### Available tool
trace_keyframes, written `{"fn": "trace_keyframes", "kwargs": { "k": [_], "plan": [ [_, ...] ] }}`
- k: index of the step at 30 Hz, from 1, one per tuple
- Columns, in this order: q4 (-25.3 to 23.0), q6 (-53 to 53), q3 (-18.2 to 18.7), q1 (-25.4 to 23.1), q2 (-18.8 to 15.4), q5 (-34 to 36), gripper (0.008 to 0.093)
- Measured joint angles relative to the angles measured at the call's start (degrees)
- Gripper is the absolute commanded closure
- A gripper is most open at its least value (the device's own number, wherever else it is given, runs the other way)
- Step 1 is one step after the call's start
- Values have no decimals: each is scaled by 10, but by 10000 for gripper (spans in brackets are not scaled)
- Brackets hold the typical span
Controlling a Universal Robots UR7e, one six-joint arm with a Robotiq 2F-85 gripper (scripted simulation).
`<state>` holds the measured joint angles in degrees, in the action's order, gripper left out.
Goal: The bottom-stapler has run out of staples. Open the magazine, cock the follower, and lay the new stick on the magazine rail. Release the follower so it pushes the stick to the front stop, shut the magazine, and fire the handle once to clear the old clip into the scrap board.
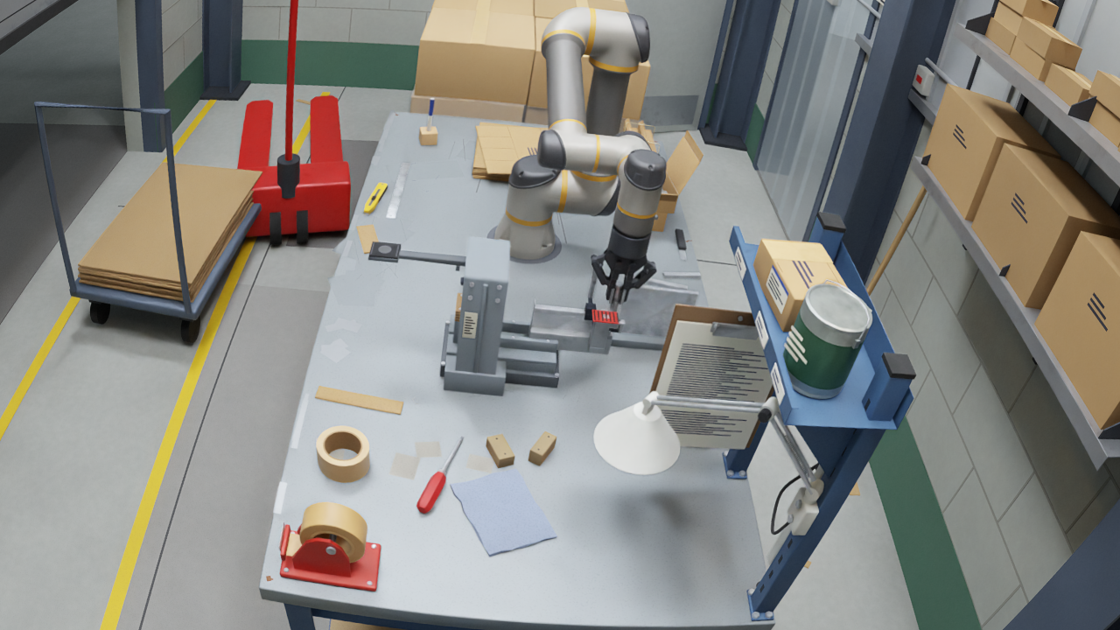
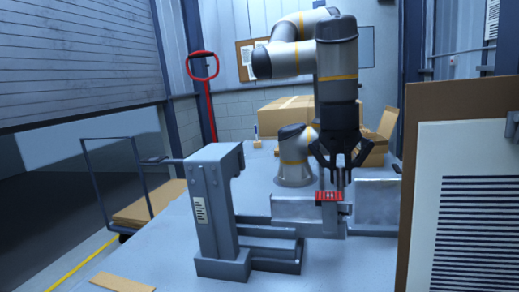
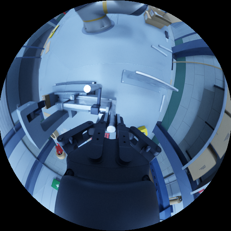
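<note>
At the middle of the grey workbench stands the bottom-stapler (image 1: 485, 317), a grey upright column with a long handle (image 1: 415, 255) reaching left and a magazine (image 2: 300, 215) running right. A red ribbed tab (image 1: 605, 316) sits at the magazine's right end. My gripper (image 2: 339, 178) points straight down just above and behind that tab, closed on a pale upright follower pin (image 3: 111, 128) that rises between its fingers in the wrist camera. A second round white pin end (image 3: 87, 88) shows farther along the magazine. Loose staple sticks (image 3: 159, 49) lie on the table beyond.
A metal plate (image 1: 666, 302) lies right of the magazine, and a clipboard (image 1: 717, 376) leans on the blue shelf stand beside a white lamp (image 1: 636, 439). Tape rolls (image 1: 342, 453), a red screwdriver (image 1: 437, 479), a cloth and two wooden blocks cover the near end.
</note>
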<state>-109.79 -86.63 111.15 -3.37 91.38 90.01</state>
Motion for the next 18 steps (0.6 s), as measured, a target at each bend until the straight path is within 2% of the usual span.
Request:
{"fn": "trace_keyframes", "kwargs": {
  "k": [18],
  "plan": [
    [0, -16, 5, 15, 6, -1, 934]
  ]
}}
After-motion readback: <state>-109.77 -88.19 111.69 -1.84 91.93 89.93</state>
